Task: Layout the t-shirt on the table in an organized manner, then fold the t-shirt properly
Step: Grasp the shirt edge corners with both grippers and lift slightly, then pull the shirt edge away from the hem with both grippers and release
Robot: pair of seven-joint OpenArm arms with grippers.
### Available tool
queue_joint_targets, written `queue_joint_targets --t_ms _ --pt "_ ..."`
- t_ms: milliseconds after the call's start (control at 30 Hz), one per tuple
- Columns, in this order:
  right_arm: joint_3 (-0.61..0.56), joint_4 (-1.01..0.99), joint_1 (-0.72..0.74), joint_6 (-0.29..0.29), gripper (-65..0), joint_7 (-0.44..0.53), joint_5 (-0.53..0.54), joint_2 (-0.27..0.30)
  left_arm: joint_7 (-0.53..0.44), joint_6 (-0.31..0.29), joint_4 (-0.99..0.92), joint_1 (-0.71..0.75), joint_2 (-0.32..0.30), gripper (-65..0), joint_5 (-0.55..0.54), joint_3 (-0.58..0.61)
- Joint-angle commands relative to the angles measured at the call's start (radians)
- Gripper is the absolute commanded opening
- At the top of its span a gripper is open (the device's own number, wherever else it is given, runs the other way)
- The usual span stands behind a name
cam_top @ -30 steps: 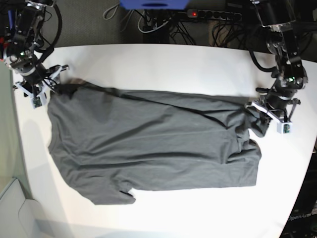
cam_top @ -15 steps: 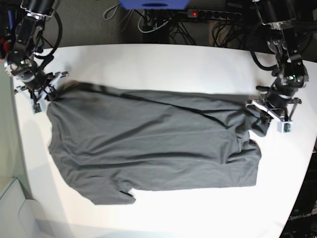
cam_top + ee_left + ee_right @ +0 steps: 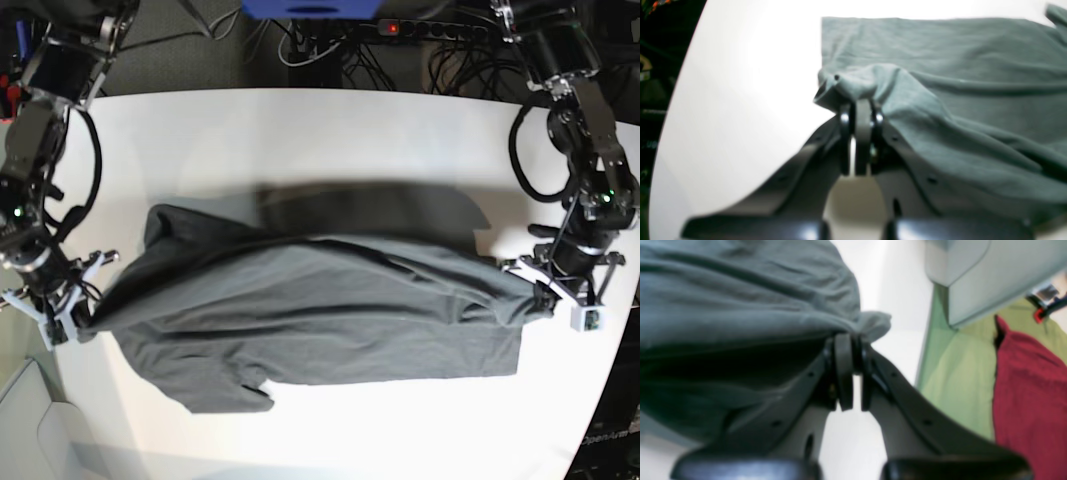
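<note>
Base view: one t-shirt (image 3: 300,300) on the table (image 3: 300,130), long axis running arm to arm, its far edge lifted and hanging between the right gripper (image 3: 75,318) and the left gripper (image 3: 540,290). Both pairs of jaws are pressed together, each pinching one end of that edge, so the near edge lies toward the camera from both. Wrist views are blurry, so probably corners. Count: one shirt, two claws.
</note>
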Motion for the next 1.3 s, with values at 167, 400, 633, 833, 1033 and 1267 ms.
queue_joint_targets --t_ms 167,400,633,833,1033,1267 --pt "-0.200 -0.289 0.235 -0.010 -64.9 -0.021 0.012 0.016 -0.026 0.002 -0.204 -0.097 -0.011 -64.6 -0.007 -0.003" --pt "-0.384 -0.639 0.419 -0.010 -57.0 -0.023 -0.012 0.039 -0.065 -0.006 -0.263 -0.079 -0.021 -64.6 -0.007 -0.003" --pt "-0.393 -0.477 0.322 -0.010 -33.1 -0.084 -0.029 0.109 -0.077 -0.006 -0.264 -0.043 -0.021 -64.6 -0.007 -0.003" --pt "-0.252 -0.142 0.081 -0.010 -23.5 -0.193 -0.035 0.070 -0.102 -0.006 -0.257 -0.028 -0.021 -64.6 -0.007 -0.004" --pt "-0.172 -0.137 -0.041 -0.010 -23.0 -0.204 -0.035 -0.024 -0.120 -0.006 -0.257 -0.008 -0.021 -64.6 -0.007 -0.004" --pt "-0.175 -0.183 -0.040 -0.010 -23.1 -0.210 -0.035 -0.084 -0.120 -0.006 -0.257 -0.006 -0.017 -64.6 -0.007 -0.004"
